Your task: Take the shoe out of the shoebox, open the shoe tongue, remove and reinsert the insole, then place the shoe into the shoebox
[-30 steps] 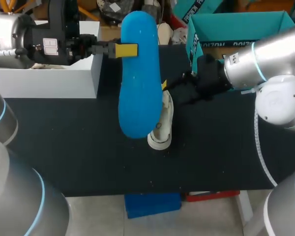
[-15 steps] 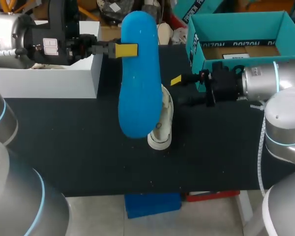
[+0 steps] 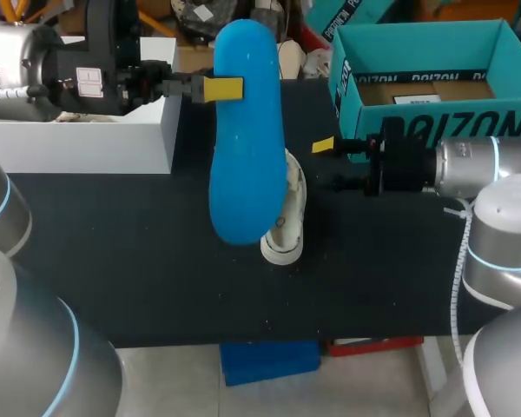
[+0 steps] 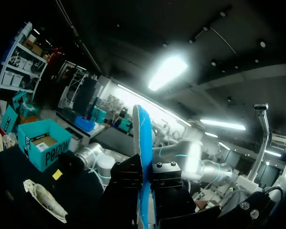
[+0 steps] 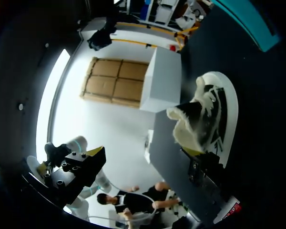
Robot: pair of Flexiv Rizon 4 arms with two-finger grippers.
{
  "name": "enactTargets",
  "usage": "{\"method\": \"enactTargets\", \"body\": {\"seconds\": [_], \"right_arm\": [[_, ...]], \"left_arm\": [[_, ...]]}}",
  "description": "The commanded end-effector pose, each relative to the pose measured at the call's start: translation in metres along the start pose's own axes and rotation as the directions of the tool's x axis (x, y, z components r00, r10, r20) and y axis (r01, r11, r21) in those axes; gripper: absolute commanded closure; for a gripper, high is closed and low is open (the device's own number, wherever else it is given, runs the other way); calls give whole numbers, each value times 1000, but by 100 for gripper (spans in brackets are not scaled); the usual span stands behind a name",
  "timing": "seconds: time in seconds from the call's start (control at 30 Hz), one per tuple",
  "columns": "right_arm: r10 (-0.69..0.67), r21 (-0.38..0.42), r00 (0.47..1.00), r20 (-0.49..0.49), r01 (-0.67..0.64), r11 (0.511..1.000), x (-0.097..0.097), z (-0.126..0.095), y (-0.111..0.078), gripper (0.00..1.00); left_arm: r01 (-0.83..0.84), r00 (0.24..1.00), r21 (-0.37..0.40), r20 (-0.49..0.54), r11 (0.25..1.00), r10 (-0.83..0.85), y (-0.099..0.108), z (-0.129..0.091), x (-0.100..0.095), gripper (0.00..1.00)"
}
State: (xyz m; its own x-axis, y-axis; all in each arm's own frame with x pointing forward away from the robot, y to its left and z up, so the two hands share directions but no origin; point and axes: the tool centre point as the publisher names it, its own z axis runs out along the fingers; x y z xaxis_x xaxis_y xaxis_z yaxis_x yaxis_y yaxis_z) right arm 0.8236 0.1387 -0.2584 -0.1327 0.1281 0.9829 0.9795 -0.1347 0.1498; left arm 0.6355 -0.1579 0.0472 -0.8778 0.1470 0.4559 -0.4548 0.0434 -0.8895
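My left gripper (image 3: 222, 88) is held high over the table's back, shut on the edge of the blue insole (image 3: 244, 130), which hangs long-side down over the shoe. In the left wrist view the insole (image 4: 141, 143) stands edge-on between the black fingers (image 4: 168, 177). The white shoe (image 3: 287, 221) lies on the black table, its back half hidden by the insole. My right gripper (image 3: 325, 165) is open just right of the shoe, touching nothing. In the right wrist view the shoe (image 5: 214, 114) lies ahead of the spread fingers (image 5: 88, 164), its tongue raised.
The teal shoebox (image 3: 347, 65) stands open at the back right, close behind my right arm. A white box (image 3: 95, 135) sits at the back left under my left arm. The table's front edge (image 3: 269, 334) runs below the shoe.
My right gripper has drawn back to the right, away from the shoe, and turned level. The left arm and the insole have stayed still.
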Motion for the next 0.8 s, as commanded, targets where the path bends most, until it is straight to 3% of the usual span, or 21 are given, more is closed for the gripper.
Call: {"method": "enactTargets", "body": {"seconds": [0.03,0.2,0.3,0.53,0.6,0.8], "right_arm": [[1,-4,1000,10,-1,1000,3,0,-2,0],[1,-4,1000,10,-1,1000,3,0,-2,0],[1,-4,1000,10,-1,1000,3,0,-2,0],[1,-4,1000,10,-1,1000,3,0,-2,0],[1,-4,1000,10,-1,1000,3,0,-2,0],[1,-4,1000,10,-1,1000,3,0,-2,0]], "left_arm": [[-189,982,-48,-32,981,188,6,14,-2,100],[-469,883,-141,-40,872,468,37,34,-21,100],[-579,813,-159,-40,800,580,54,40,-38,100],[-840,530,-199,-105,505,841,82,53,-84,100],[-811,577,-198,-112,551,809,86,57,-102,100],[-811,577,-198,-112,551,809,86,57,-102,100]]}}
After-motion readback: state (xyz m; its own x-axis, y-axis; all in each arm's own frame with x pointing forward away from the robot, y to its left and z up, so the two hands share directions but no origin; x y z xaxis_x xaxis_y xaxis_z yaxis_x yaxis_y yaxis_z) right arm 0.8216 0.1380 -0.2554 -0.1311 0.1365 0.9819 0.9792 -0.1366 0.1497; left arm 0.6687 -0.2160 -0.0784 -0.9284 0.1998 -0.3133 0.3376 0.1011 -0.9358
